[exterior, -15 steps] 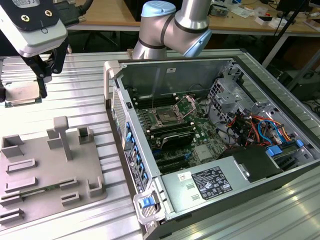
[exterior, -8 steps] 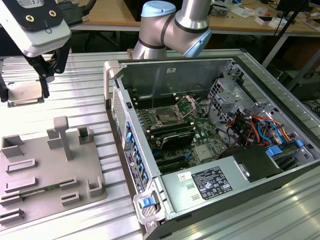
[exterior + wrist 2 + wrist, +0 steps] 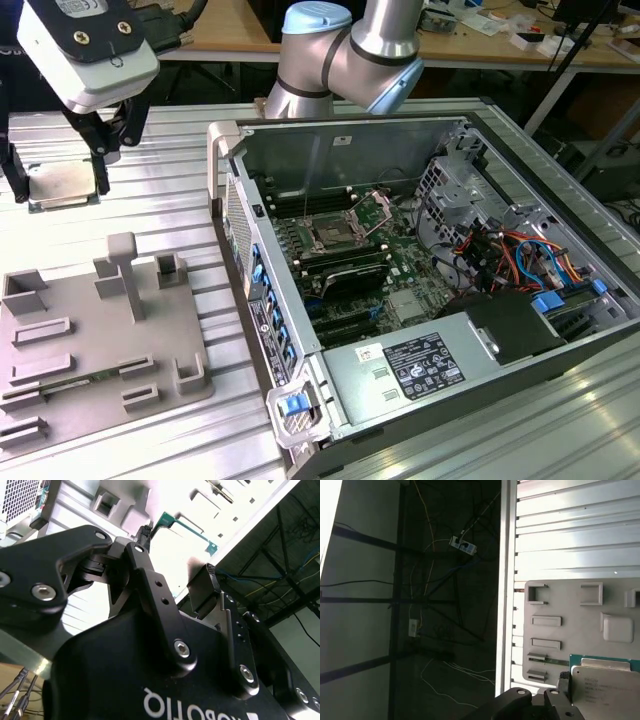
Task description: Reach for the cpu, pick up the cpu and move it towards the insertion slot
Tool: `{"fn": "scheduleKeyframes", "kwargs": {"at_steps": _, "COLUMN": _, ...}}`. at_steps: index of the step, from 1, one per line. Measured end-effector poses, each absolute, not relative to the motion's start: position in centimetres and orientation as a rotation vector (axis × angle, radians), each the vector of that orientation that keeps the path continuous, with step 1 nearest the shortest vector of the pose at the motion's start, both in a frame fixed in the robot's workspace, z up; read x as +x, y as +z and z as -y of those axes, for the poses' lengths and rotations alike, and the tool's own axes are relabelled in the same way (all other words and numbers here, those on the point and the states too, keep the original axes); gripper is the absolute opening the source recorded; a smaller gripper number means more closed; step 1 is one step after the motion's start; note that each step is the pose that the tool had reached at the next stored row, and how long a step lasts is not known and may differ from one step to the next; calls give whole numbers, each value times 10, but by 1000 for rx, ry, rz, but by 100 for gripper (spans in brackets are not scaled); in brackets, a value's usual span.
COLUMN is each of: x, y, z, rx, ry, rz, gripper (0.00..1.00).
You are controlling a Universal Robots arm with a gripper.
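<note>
Ribbed aluminium panels form the surface (image 3: 170, 190), with cluttered workshop benches behind it. An open computer case (image 3: 340, 150) is laid on its side toward the exterior view's right, and a grey moulded fixture plate (image 3: 90, 340) lies at that view's lower left.

The cpu (image 3: 62, 185) is found above the far corner of the surface on the exterior view's left, well apart from the case. The hand (image 3: 58, 192) is set directly over it, with one black finger against each of two opposite edges. The hand is narrowed to the chip's width and is judged to be closed on it. The chip has been raised off the surface.

In the first wrist view the cpu (image 3: 605, 687) is seen close up, its grey top plate edged by a green rim, with a fingertip (image 3: 563, 682) right beside its edge.

The insertion slot (image 3: 330, 237) is seen on the green board inside the case (its metal frame looks swung open, though this is not certain).

The step in hand is judged to be past the pick-up, with the grasp made; the carry toward the slot is under way. That move calls for a firm, level hold on the thin edges and enough height to pass over the case's near wall.
</note>
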State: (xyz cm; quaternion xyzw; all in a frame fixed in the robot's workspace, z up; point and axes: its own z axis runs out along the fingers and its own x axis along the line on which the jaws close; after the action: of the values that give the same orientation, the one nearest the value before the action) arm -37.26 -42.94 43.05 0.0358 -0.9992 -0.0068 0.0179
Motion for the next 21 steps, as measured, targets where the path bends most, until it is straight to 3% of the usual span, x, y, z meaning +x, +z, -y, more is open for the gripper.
{"fn": "scheduleKeyframes", "kwargs": {"at_steps": 21, "x": -361, "y": 430, "z": 429, "rx": 111, "ry": -21, "rz": 3104, "gripper": 55}}
